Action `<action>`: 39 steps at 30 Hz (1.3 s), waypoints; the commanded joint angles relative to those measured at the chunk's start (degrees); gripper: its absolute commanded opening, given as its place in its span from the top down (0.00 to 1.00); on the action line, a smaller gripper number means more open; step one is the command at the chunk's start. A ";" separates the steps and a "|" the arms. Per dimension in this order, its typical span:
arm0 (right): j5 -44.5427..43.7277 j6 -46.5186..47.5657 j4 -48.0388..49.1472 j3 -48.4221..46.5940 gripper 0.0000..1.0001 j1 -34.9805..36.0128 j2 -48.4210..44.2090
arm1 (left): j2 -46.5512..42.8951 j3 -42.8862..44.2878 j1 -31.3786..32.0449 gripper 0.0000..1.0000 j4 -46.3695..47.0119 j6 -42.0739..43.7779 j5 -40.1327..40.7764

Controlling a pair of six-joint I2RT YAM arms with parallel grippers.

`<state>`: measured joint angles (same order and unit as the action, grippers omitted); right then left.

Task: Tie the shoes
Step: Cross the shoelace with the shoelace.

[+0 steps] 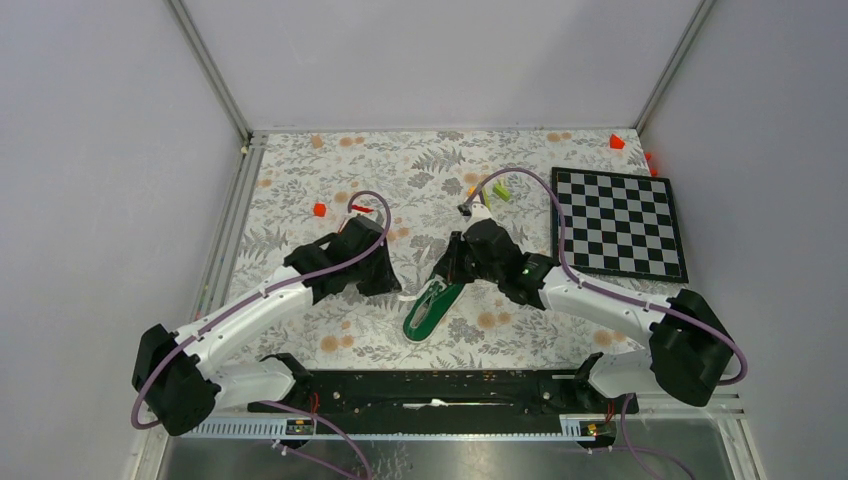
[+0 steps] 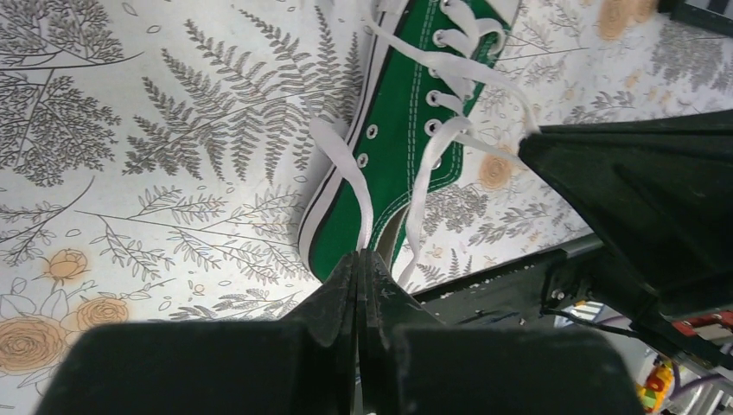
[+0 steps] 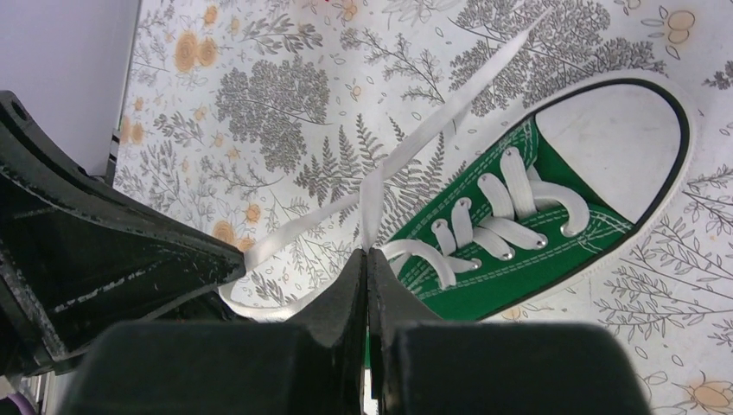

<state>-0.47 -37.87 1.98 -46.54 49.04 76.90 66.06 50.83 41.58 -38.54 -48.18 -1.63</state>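
The green sneaker (image 1: pixel 432 306) lies on the floral cloth between both arms, with its white toe cap (image 3: pixel 618 130) pointing away from the arm bases. My left gripper (image 2: pixel 363 256) is shut on a white lace (image 2: pixel 346 164) just above the heel opening. My right gripper (image 3: pixel 367 252) is shut on the other white lace (image 3: pixel 372 194), which rises straight from its tips. That lace crosses a long strand (image 3: pixel 467 95) running toward the left gripper's black body (image 3: pixel 95 251). In the top view both grippers crowd over the shoe, left (image 1: pixel 392 284) and right (image 1: pixel 450 272).
A checkerboard (image 1: pixel 620 222) lies at the right of the cloth. Small red blocks (image 1: pixel 319 209) (image 1: pixel 616 141) and yellow-green pieces (image 1: pixel 500 190) are scattered farther back. The black base rail (image 1: pixel 430 385) runs along the near edge, close behind the shoe's heel.
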 commanded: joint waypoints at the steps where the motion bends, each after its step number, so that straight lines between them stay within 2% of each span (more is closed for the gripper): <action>1: 0.29 0.96 2.02 -4.45 1.00 0.26 0.59 | -1.48 3.65 0.50 1.00 0.40 0.34 -3.49; 11: 2.61 0.28 3.07 -5.56 1.00 0.25 3.24 | -0.41 4.47 3.79 1.00 1.76 -1.62 -4.10; 23: 2.64 0.13 3.08 -4.94 1.00 0.15 2.02 | 2.48 9.47 3.92 1.00 1.38 -1.04 -1.91; 31: 2.07 0.22 2.86 -4.18 1.00 0.22 1.10 | 2.36 10.95 3.93 1.00 -2.07 -0.61 -0.83; 35: 1.96 -0.01 3.12 -3.66 1.00 0.19 0.65 | 1.58 11.62 3.89 1.00 -7.77 -0.72 -1.36; 39: 2.05 0.04 3.28 -3.38 1.00 0.18 0.54 | -1.05 7.71 3.94 1.00 -10.11 -1.57 -2.52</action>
<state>2.15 -37.80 2.07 -49.30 49.04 79.90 68.49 59.66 45.34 -45.17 -49.41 -3.92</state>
